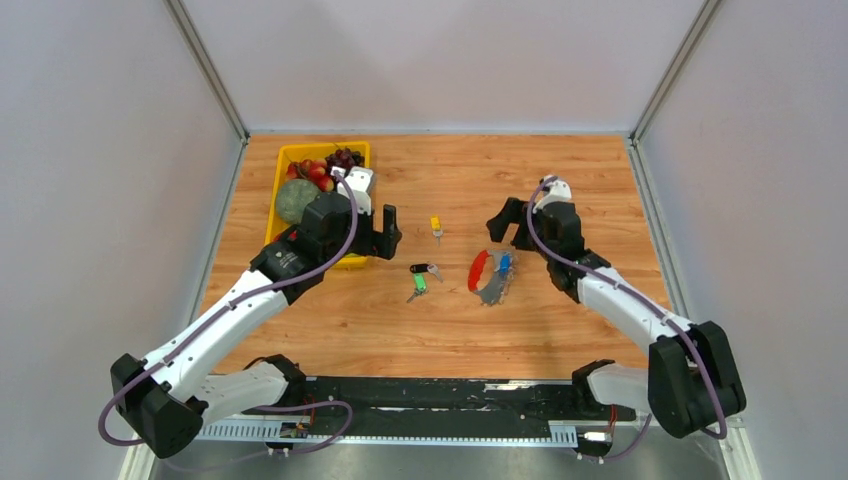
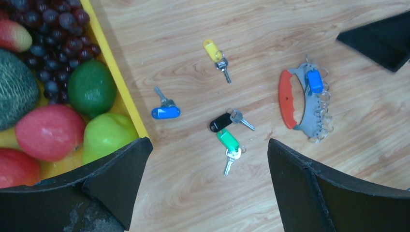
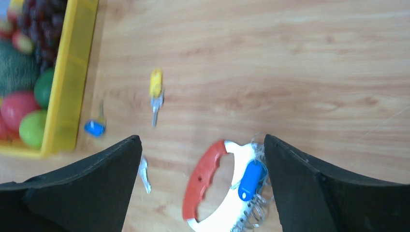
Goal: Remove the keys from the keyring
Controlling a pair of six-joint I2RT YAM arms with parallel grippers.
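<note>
The grey crescent keyring [image 1: 492,280] with its red band lies on the wooden table right of centre. One blue-headed key [image 1: 505,265] hangs on its wire loops. A yellow key [image 1: 436,226], a black key [image 1: 424,268] and a green key [image 1: 420,283] lie loose to its left. The left wrist view shows the keyring [image 2: 303,104], these keys and another loose blue key [image 2: 165,112] by the tray. My left gripper [image 1: 387,235] is open and empty above the table near the tray. My right gripper [image 3: 201,140] is open and empty, hovering just behind the keyring [image 3: 205,174].
A yellow fruit tray [image 1: 284,153] with grapes, apples and a melon stands at the back left, close to my left gripper. Grey walls enclose the table on three sides.
</note>
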